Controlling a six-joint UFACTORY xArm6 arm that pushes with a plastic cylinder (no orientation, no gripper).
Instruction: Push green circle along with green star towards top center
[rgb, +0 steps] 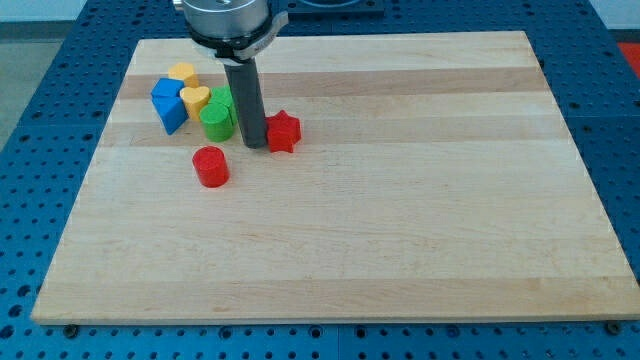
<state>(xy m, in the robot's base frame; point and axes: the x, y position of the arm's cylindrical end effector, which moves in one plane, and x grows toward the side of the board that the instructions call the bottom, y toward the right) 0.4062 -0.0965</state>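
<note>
The green circle (215, 122) sits at the view's upper left of the wooden board (400, 220), with the green star (222, 100) just behind it, partly hidden by the rod. My tip (254, 145) rests on the board just right of the green circle, between it and the red star (284, 131). The tip looks close to or touching both.
A blue block (168, 105), a yellow heart (194, 99) and another yellow block (182, 74) cluster left of the green blocks. A red cylinder (211, 166) stands below the green circle. The board's top edge lies close behind the cluster.
</note>
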